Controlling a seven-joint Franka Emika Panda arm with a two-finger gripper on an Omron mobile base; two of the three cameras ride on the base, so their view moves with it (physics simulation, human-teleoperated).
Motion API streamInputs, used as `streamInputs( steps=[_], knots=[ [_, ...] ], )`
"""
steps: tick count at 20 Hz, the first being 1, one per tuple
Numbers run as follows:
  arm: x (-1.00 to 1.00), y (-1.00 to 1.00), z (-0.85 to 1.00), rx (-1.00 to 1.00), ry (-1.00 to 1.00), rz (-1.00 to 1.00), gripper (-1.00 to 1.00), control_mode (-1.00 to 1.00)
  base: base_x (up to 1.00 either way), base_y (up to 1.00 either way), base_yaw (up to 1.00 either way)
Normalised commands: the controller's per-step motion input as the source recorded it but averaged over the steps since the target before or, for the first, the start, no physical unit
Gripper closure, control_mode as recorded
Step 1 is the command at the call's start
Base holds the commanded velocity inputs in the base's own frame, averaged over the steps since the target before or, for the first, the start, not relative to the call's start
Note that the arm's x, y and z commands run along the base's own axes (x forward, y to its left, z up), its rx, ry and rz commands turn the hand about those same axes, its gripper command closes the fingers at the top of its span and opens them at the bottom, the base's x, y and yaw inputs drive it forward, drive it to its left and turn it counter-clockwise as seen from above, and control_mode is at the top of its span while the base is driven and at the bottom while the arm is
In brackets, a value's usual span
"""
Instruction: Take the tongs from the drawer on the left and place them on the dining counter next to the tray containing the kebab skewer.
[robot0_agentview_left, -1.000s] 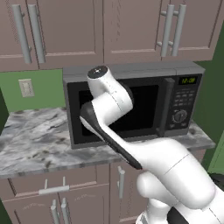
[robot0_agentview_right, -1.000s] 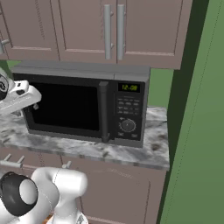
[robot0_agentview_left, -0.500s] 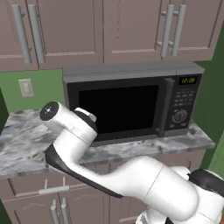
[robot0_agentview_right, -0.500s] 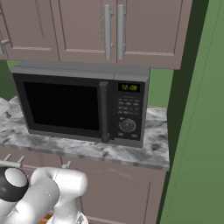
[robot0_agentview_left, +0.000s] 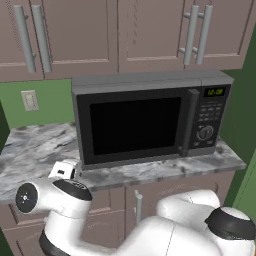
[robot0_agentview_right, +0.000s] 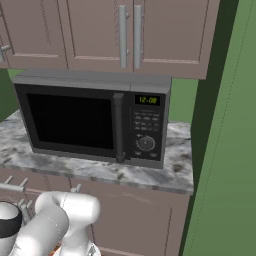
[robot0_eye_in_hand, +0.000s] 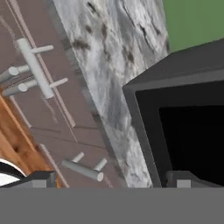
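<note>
In the hand view my gripper (robot0_eye_in_hand: 113, 179) is open, its two dark fingertips (robot0_eye_in_hand: 41, 178) wide apart with nothing between them. It hovers by the marble counter edge. The drawer (robot0_eye_in_hand: 48, 94) is shut, a mauve-brown panel with a silver bar handle (robot0_eye_in_hand: 37, 65) that lies up and to the left of the fingertips. In the left base view my arm (robot0_agentview_left: 70, 200) is folded low at the counter's front left. The tongs, the tray and the dining counter are out of view.
A black microwave (robot0_agentview_left: 150, 122) stands on the grey-white marble counter (robot0_agentview_left: 35, 150) under wall cabinets (robot0_agentview_left: 80, 35). Cabinet doors with bar handles (robot0_agentview_left: 138, 210) sit below. A green wall (robot0_agentview_right: 225, 150) closes the right side. Wooden floor (robot0_eye_in_hand: 15, 148) shows beneath the hand.
The arm has swung from in front of the microwave door down and to the left, and now sits by the counter edge. The jaws stayed open.
</note>
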Motion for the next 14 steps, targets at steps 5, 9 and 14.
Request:
streamInputs(
  steps=[5,9,14],
  knots=[
    [-0.43,-0.01,-0.59,-0.22,-0.12,0.21,-1.0,-1.0,0.0,0.0,0.0],
    [-0.28,0.0,-0.47,-0.18,-0.08,0.18,-1.0,-1.0,0.0,0.0,0.0],
    [-0.2,0.0,-0.41,-0.12,-0.08,0.14,-1.0,-1.0,0.0,0.0,0.0]
  ],
)
